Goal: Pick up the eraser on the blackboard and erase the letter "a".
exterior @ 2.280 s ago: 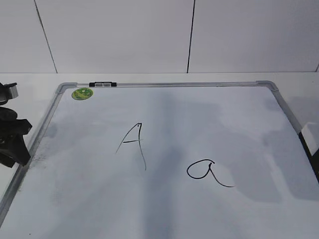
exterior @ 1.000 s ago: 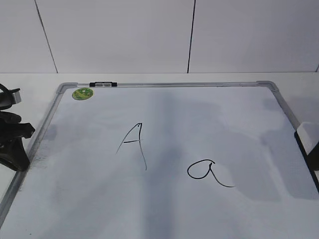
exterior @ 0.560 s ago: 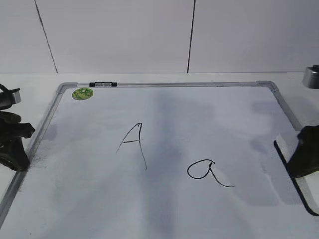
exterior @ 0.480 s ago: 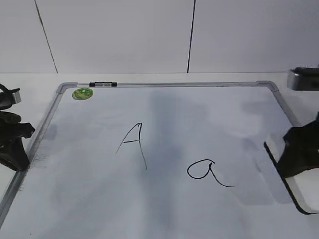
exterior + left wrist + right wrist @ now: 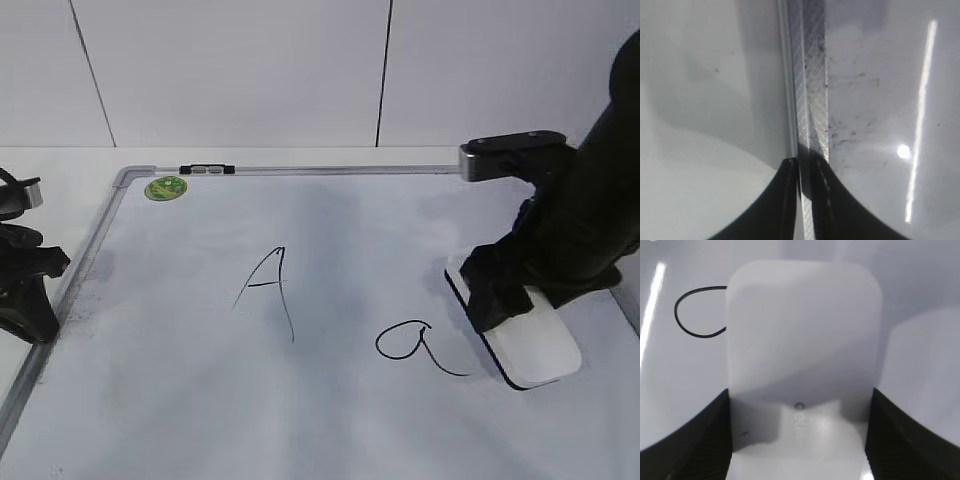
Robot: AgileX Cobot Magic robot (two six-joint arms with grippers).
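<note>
The blackboard (image 5: 330, 420) lies flat. On it are the letter "a" (image 5: 415, 345) and, to its left, a capital "A" (image 5: 268, 290). My right gripper (image 5: 505, 305) is shut on the eraser (image 5: 535, 345), white with a black underside. It holds the eraser low over the board, just right of the "a" tail. I cannot tell whether the eraser touches the board. The right wrist view shows the eraser (image 5: 802, 340) between the fingers (image 5: 695, 440), with the "a" loop (image 5: 695, 315) at upper left. My left gripper (image 5: 35, 300) is shut over the board's left frame (image 5: 810, 90).
A round green magnet (image 5: 165, 187) sits in the board's far left corner, beside a small black clip (image 5: 205, 170) on the top frame. White wall panels stand behind the board. The right arm (image 5: 600, 200) reaches in over the board's right side.
My right arm has come in from the right edge with the eraser and moved left across the board to beside the "a". The left arm has barely moved.
</note>
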